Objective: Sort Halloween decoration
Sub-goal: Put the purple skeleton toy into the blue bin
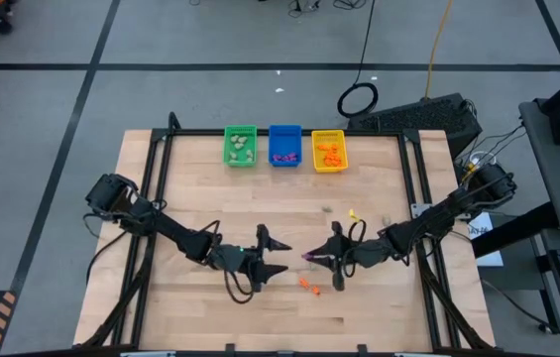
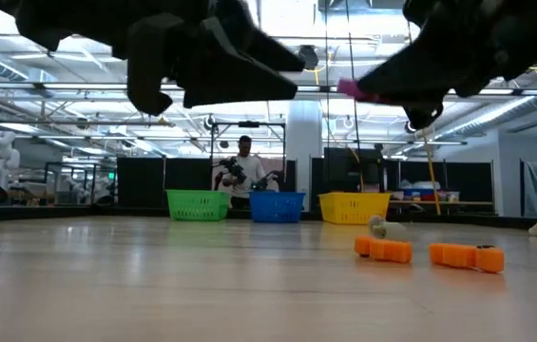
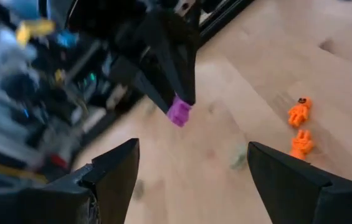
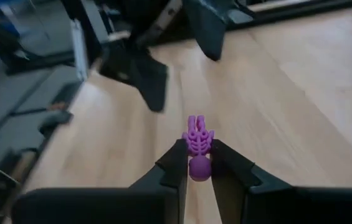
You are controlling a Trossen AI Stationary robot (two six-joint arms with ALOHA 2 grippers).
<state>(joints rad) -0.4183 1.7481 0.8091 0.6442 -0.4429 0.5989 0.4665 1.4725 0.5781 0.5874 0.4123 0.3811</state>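
My right gripper (image 4: 199, 158) is shut on a tiny purple skeleton trinket (image 4: 198, 138) and hangs above the middle of the table, near its front. My left gripper (image 1: 276, 254) faces it from the left, open, with nothing between its fingers (image 3: 116, 180). The purple trinket (image 3: 179, 112) shows just ahead of them. Two orange trinkets (image 1: 306, 285) lie on the wood below and a little nearer the front edge, seen also in the low view (image 2: 383, 249). A pale trinket (image 2: 379, 228) lies behind them. My right gripper pinches the purple trinket's rounded end (image 4: 199, 168) between the free ends of its two fingers. The ribbed part (image 4: 198, 134) sticks out past the fingertips. The fingers come nearly level from the table's right side. The trinket (image 2: 349, 89) is lifted clear of the table.
Green (image 1: 241, 146), blue (image 1: 284, 145) and yellow (image 1: 329, 151) bins stand in a row at the table's far edge, each with trinkets inside. A small yellow tag is on my right arm's cable. A person (image 2: 243, 166) stands beyond the table.
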